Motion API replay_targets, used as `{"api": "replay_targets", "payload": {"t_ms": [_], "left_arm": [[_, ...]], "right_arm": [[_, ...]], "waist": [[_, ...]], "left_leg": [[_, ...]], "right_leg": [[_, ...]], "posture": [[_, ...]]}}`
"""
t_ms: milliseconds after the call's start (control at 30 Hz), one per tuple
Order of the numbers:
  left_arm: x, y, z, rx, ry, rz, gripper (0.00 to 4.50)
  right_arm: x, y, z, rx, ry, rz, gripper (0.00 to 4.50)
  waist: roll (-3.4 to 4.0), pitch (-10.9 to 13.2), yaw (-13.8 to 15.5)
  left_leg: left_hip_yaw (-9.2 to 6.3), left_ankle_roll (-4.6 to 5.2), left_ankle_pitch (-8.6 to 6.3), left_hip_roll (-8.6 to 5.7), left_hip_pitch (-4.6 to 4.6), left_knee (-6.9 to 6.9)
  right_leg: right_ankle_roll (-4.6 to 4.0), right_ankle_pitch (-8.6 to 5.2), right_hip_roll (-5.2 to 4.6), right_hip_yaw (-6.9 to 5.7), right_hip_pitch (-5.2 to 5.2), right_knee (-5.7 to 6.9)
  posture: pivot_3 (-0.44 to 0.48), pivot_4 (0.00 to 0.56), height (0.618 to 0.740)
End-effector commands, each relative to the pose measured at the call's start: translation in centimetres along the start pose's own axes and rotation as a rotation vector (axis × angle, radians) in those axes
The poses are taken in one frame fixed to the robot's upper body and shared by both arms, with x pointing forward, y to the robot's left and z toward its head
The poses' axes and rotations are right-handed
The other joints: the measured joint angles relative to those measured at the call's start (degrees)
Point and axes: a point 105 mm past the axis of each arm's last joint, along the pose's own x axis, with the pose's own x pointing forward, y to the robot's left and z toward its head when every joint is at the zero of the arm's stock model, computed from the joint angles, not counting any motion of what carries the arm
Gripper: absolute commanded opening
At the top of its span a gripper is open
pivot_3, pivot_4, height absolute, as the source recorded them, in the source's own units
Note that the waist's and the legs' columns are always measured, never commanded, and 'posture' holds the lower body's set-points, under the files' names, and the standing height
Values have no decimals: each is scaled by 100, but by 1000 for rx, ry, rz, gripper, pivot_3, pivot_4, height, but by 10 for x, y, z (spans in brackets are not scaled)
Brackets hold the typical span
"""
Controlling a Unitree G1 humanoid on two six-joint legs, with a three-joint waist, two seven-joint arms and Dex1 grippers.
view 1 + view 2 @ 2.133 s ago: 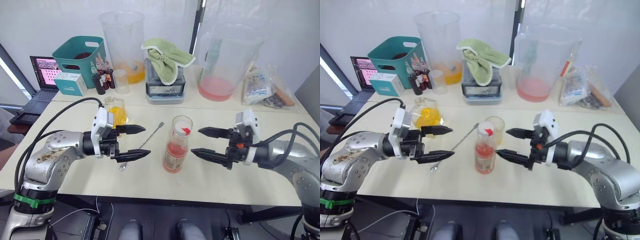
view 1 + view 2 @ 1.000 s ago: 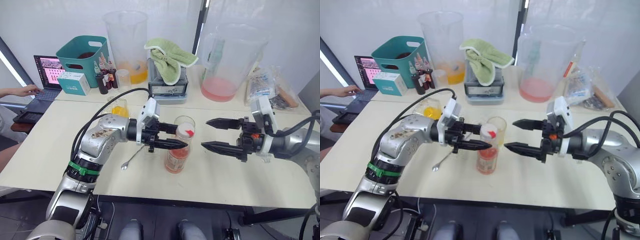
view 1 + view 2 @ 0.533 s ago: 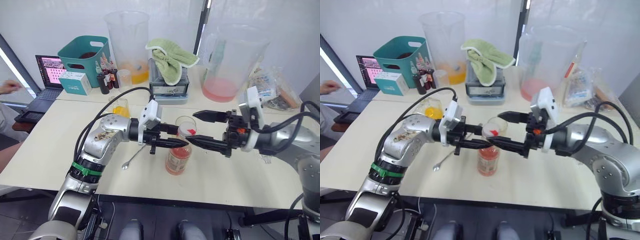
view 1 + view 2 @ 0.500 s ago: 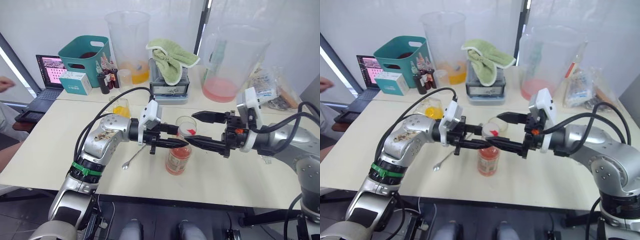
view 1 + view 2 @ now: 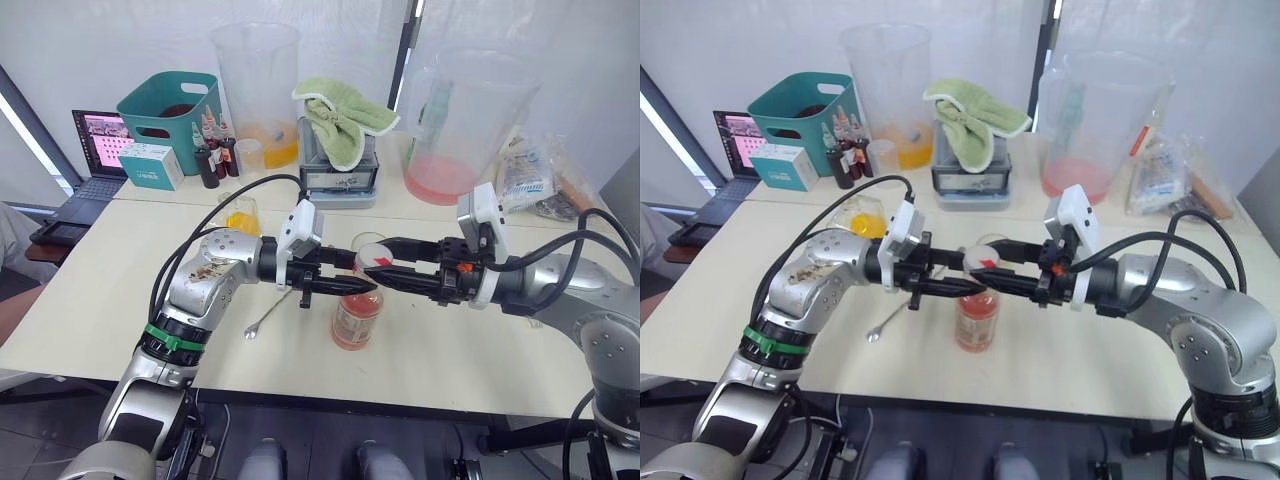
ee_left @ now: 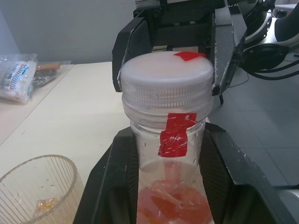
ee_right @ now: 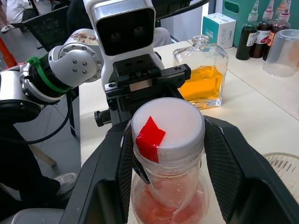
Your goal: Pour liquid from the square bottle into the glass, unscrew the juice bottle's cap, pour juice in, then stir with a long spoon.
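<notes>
The juice bottle (image 5: 356, 312) stands at the table's middle, clear with pink-red juice, and its white cap (image 7: 167, 128) bears red tape. My left gripper (image 5: 352, 273) is shut on the bottle just below the cap, with its fingers (image 6: 117, 172) on both sides. From the right, my right gripper (image 5: 383, 262) is shut on the cap, one finger (image 7: 224, 163) on each side. The ribbed glass (image 6: 35, 186) stands just behind the bottle. The square bottle (image 7: 202, 77) of orange liquid is left of it. A long spoon (image 5: 264, 315) lies under my left arm.
Along the back stand a teal basket (image 5: 165, 105), small dye bottles (image 5: 210, 160), a beaker with orange liquid (image 5: 255, 85), a green towel (image 5: 340, 120) on a grey box, and a beaker with pink liquid (image 5: 465, 130). Packets (image 5: 540, 175) lie far right, a laptop (image 5: 95, 150) far left.
My left gripper came in and took the bottle below the cap. My right gripper then moved left to the bottle and its wide-open fingers closed around the cap.
</notes>
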Motion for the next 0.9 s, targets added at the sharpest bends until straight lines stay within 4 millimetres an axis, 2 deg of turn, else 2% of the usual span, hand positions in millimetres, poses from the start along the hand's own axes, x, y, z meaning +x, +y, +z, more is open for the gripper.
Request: {"api": "replay_targets", "payload": {"t_ms": [33,100,300,433,633,900], "left_arm": [[2,-5,-2,8,15,-33,1346],[0,-6,-3,16,19,-49,1346],[-3,-9,-4,39,36,-128,1346],[-3,-9,-5,55,48,-160,1346],[0,-7,-2,75,49,-176,1346],[3,-3,3,107,44,-174,1346]], "right_arm": [[0,1,7,-23,-27,25,1695],[2,2,9,-15,-30,85,1695],[22,3,17,-52,20,521,1695],[32,-3,28,-57,51,724,1695],[36,-2,38,-108,78,785,1695],[22,12,51,-142,26,792,1695]], "waist": [[0,0,-1],[0,0,-8],[5,2,-123],[8,4,-157],[8,4,-99],[9,4,-11]], "left_leg": [[0,0,0,0,0,0],[0,0,0,0,1,0],[6,1,0,9,10,-1],[1,3,-1,8,5,-4],[-12,3,-1,4,-25,-1],[-17,2,-1,1,-41,13]], "right_leg": [[0,0,0,0,0,0],[0,0,0,0,0,-1],[0,0,6,-5,-2,1],[-1,0,5,-11,-6,3],[-2,1,-7,-27,-36,10],[-2,1,-10,-35,-48,24]], "posture": [[0,150,740],[0,150,740],[0,150,740],[0,150,740],[0,150,740],[0,150,740]]}}
